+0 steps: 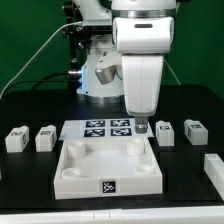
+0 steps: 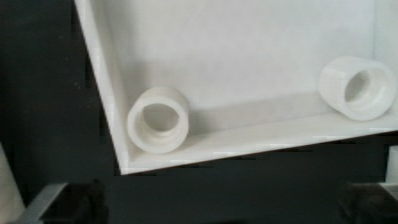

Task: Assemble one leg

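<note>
Four small white legs with marker tags lie on the black table: two at the exterior view's left (image 1: 15, 139) (image 1: 45, 138) and two at its right (image 1: 165, 133) (image 1: 194, 131). The large white tray-like part (image 1: 70, 172) lies at the front centre. My gripper (image 1: 141, 126) hangs just above the tray's far right corner, beside the nearer right leg. In the wrist view the gripper (image 2: 222, 205) is open and empty, with dark fingers (image 2: 63, 205) at both sides. That view shows the tray corner (image 2: 214, 150) with two round sockets (image 2: 160, 118) (image 2: 361, 88). Part of a leg shows there.
The marker board (image 1: 107, 128) lies flat behind the tray. A further white part (image 1: 214, 170) sits at the exterior view's right edge. The arm's base and cables stand at the back (image 1: 95, 75).
</note>
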`<state>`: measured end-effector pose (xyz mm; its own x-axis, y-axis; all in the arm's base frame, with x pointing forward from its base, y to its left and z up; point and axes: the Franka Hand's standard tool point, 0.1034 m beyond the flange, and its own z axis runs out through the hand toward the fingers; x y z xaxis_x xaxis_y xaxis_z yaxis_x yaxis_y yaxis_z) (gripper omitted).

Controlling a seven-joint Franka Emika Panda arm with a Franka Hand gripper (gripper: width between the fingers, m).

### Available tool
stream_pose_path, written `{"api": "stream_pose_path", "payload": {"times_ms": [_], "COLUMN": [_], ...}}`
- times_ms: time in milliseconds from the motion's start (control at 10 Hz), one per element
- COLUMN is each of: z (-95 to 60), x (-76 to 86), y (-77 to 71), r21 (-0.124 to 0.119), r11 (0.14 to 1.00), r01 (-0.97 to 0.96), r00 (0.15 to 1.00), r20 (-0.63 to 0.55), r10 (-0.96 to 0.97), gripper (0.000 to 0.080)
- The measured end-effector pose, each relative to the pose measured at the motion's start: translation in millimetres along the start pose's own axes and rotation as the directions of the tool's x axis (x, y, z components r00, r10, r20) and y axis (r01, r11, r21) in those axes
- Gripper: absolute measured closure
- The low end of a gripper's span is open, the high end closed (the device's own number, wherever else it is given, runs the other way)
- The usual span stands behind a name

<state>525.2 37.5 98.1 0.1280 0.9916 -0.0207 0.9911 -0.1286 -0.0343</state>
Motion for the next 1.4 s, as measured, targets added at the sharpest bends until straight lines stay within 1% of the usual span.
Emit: {"api": "stream_pose_path", "payload": {"times_ms": [400, 500, 600, 700, 800, 900, 1000, 1100, 1300, 1400], "z": [1.0, 7.5, 18.5, 30.5, 39.0, 44.9, 44.1, 43.4, 44.7, 48.9], "x": [-0.5, -3.9, -12.3, -19.5, -26.2, -32.1, -31.4, -31.0, -31.7, -33.3], "y": [-0.8, -9.3, -27.6, -45.2, -53.6, -59.8, -60.0, -58.2, -59.5, -63.5], "r21": [0.002, 0.006, 0.027, 0.038, 0.019, -0.007, 0.007, 0.004, 0.007, -0.007], "r11": [1.0, 1.0, 1.0, 0.999, 1.0, 1.0, 1.0, 1.0, 1.0, 0.999], "r01": [-0.001, 0.001, -0.007, -0.016, 0.008, 0.018, 0.004, 0.004, 0.003, 0.046], "r00": [1.0, 1.0, 1.0, 1.0, 1.0, 1.0, 1.0, 1.0, 1.0, 0.999], "r20": [0.0, 0.0, 0.004, 0.003, -0.006, -0.016, -0.012, -0.013, -0.013, -0.01], "r10": [0.001, -0.001, 0.007, 0.016, -0.008, -0.018, -0.004, -0.004, -0.003, -0.046], "gripper": [0.0149, 0.0149, 0.0149, 0.0149, 0.0149, 0.0149, 0.0149, 0.0149, 0.0149, 0.0149]}}
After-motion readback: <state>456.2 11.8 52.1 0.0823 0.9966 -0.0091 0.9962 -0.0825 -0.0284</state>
